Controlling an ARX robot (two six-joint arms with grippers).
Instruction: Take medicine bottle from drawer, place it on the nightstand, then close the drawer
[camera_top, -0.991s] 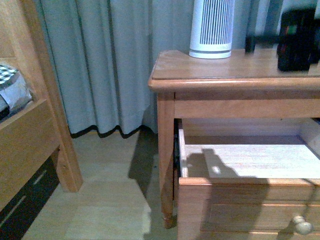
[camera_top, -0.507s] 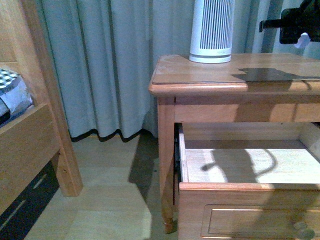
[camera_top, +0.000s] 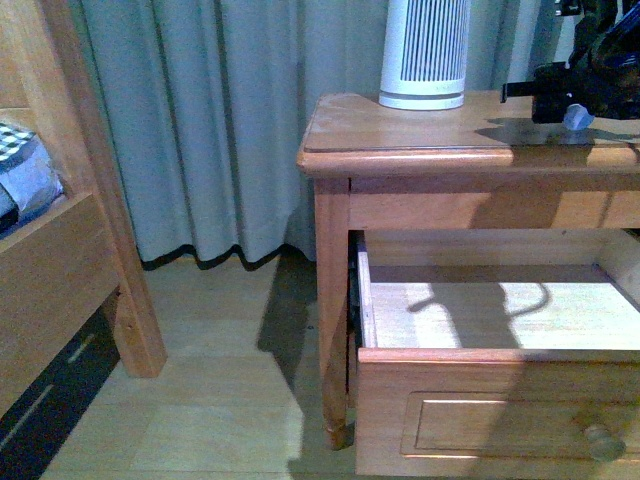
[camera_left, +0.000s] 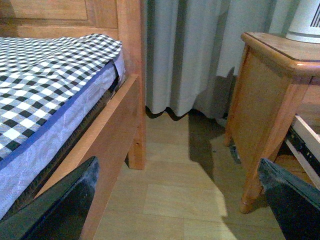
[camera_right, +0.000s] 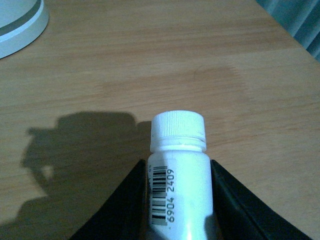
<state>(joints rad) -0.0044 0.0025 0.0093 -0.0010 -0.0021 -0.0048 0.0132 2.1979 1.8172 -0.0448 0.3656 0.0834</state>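
My right gripper (camera_top: 575, 108) hangs at the far right over the nightstand (camera_top: 400, 135), shut on the medicine bottle (camera_top: 577, 117). In the right wrist view the small white bottle (camera_right: 178, 131) points cap first between my two black fingers (camera_right: 131, 202), a barcode on its side, with the wooden top right below it. The upper drawer (camera_top: 480, 415) stands pulled out, and the pale inside that shows holds nothing. My left gripper (camera_left: 177, 200) is open with nothing in it, held up at about the height of the nightstand top, facing the gap between bed and nightstand (camera_left: 265, 95).
A tall white ribbed appliance (camera_top: 424, 50) stands at the back of the nightstand top, its base (camera_right: 17, 22) near my right gripper. The wooden bed frame (camera_top: 70, 250) with a checked mattress (camera_left: 45, 80) is on the left. Grey curtains (camera_top: 220, 120) hang behind.
My right gripper has come down with the bottle from higher up to just over the nightstand top. The drawer stays open.
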